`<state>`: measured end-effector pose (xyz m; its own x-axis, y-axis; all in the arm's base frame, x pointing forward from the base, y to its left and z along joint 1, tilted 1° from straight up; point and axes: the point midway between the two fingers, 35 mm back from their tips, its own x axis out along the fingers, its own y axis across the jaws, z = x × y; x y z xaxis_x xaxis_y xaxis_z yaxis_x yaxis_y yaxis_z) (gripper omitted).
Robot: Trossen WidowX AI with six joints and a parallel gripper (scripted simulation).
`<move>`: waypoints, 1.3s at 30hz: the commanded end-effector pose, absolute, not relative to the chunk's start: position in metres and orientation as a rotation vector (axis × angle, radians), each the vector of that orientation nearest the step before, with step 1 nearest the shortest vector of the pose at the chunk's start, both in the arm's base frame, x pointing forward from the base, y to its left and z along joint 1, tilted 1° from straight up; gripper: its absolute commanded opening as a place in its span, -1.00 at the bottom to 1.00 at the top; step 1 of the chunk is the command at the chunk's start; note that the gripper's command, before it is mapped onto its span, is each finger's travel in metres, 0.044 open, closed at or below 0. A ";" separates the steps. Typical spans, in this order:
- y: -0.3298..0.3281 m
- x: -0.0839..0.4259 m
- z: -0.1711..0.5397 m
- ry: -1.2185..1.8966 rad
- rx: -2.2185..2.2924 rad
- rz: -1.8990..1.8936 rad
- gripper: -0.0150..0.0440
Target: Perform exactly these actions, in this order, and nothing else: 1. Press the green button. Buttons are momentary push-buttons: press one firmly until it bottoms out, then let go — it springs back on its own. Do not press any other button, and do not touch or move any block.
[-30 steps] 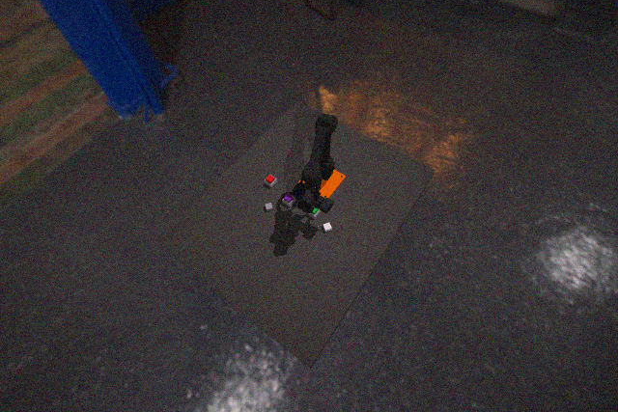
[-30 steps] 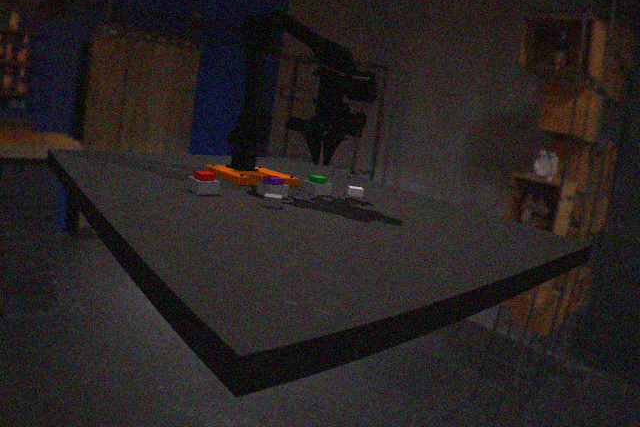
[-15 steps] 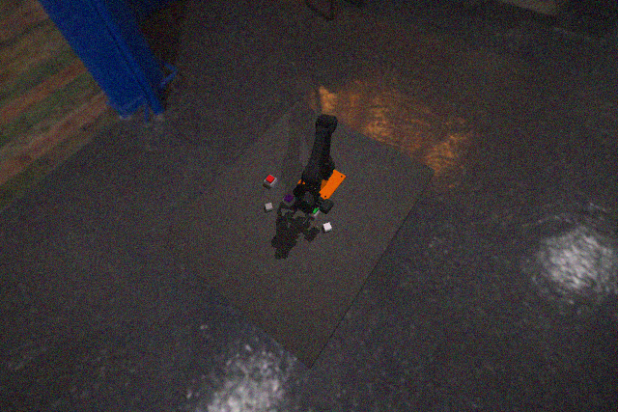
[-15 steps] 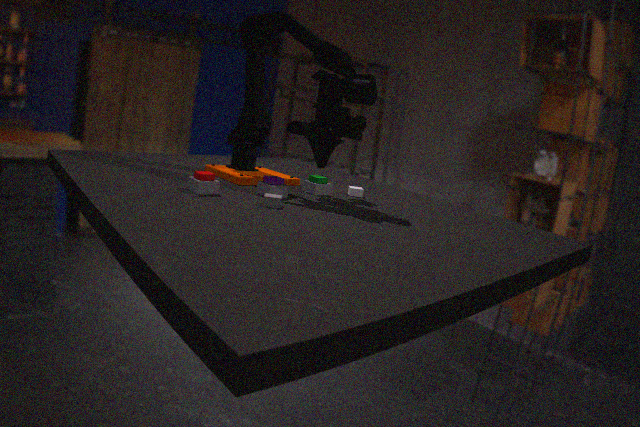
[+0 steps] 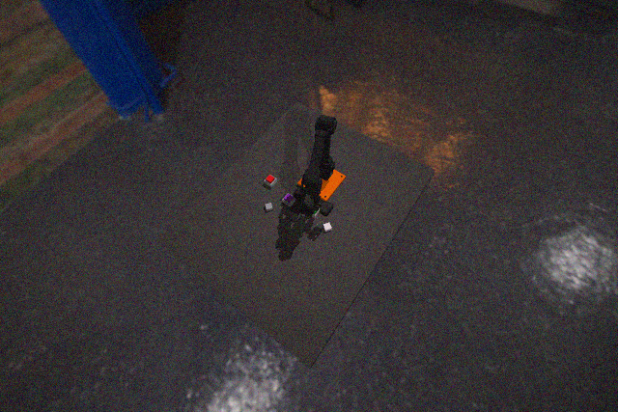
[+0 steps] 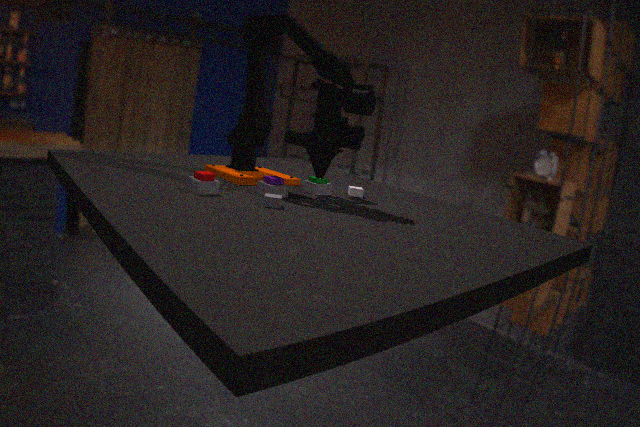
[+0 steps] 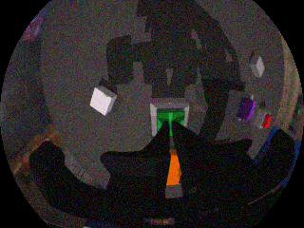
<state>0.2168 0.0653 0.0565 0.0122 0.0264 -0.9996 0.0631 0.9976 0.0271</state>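
Observation:
The green button (image 5: pixel 316 211) (image 6: pixel 312 180) (image 7: pixel 178 114) sits in a light grey housing (image 6: pixel 324 188) (image 7: pixel 154 119). It is mostly hidden under the arm in the top view. My gripper (image 6: pixel 320 176) (image 7: pixel 169 123) is shut with nothing between its fingers and points straight down. Its tips are at the top of the green cap and appear to touch it. How far the cap is pressed in cannot be told.
The purple button (image 5: pixel 288 198) (image 6: pixel 272 180) (image 7: pixel 246 108) and red button (image 5: pixel 269 178) (image 6: pixel 204 175) (image 7: pixel 267 121) stand to one side. A white block (image 5: pixel 327 227) (image 6: pixel 355 191) (image 7: pixel 103 101) lies opposite. A grey block (image 5: pixel 268 206) (image 6: pixel 273 197) (image 7: pixel 257 66) lies near purple. The orange base plate (image 5: pixel 333 183) is under the arm.

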 end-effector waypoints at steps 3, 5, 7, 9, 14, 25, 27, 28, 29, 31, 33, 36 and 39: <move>0.064 0.215 0.051 1.567 0.070 -0.039 -0.42; 0.064 0.215 0.051 1.567 0.070 -0.039 -0.42; 0.064 0.215 0.051 1.567 0.070 -0.039 -0.42; 0.064 0.215 0.051 1.567 0.070 -0.039 -0.42; 0.064 0.215 0.051 1.567 0.070 -0.039 -0.42; 0.064 0.215 0.085 1.566 0.070 -0.039 -0.42; 0.064 0.215 0.085 1.566 0.070 -0.039 -0.42; 0.065 0.216 0.086 1.566 0.070 -0.039 -0.33; 0.069 0.219 0.089 1.566 0.070 -0.039 -0.25; 0.085 0.229 0.100 1.566 0.071 -0.038 -0.07; 0.104 0.238 0.112 1.565 0.072 -0.037 0.11; 0.134 0.249 0.128 1.564 0.074 -0.035 0.38; 0.166 0.255 0.144 1.564 0.076 -0.033 0.64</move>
